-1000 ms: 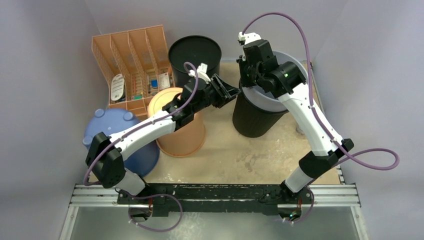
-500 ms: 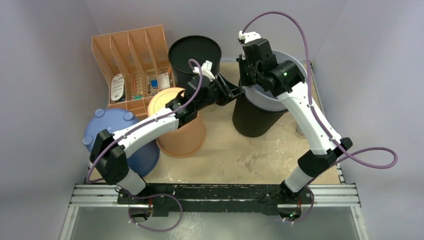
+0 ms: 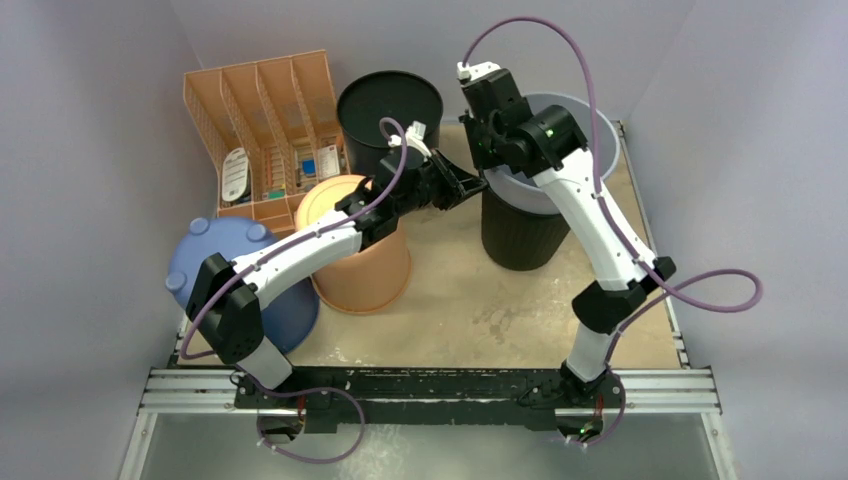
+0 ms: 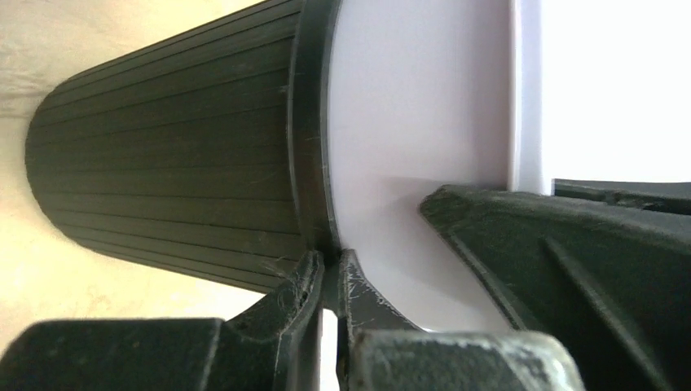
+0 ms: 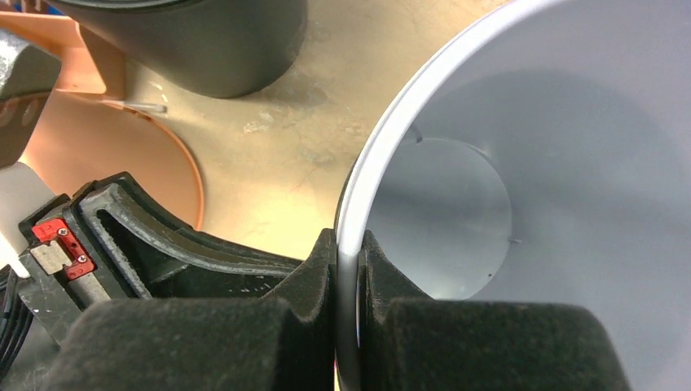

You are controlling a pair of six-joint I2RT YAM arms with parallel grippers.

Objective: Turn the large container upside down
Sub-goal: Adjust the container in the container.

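The large container [image 3: 525, 235] is a pale grey bin nested in a black ribbed bin, standing mouth-up at the right rear of the table. My left gripper holds the black ribbed bin's rim, my right gripper the grey bin's rim. My left gripper [image 3: 481, 184] reaches in from the left; in the left wrist view its jaws [image 4: 330, 261] pinch the rim where the black ribbed wall [image 4: 179, 163] meets the pale bin. My right gripper [image 3: 488, 166] comes down from above, and it [image 5: 349, 244] is shut across the white rim edge, with the container's grey floor [image 5: 444, 220] visible beyond.
An upside-down orange bucket [image 3: 365, 255] stands under the left forearm. A blue tub [image 3: 230, 265] sits at the left, an orange divided organizer [image 3: 265, 115] at the rear left, a black bin [image 3: 390, 105] behind the left gripper. Walls close in on both sides.
The left gripper moved right to the black ribbed bin's rim and shut on it. The container went from tilted to more upright and shifted right; the right arm's wrist moved left and back.
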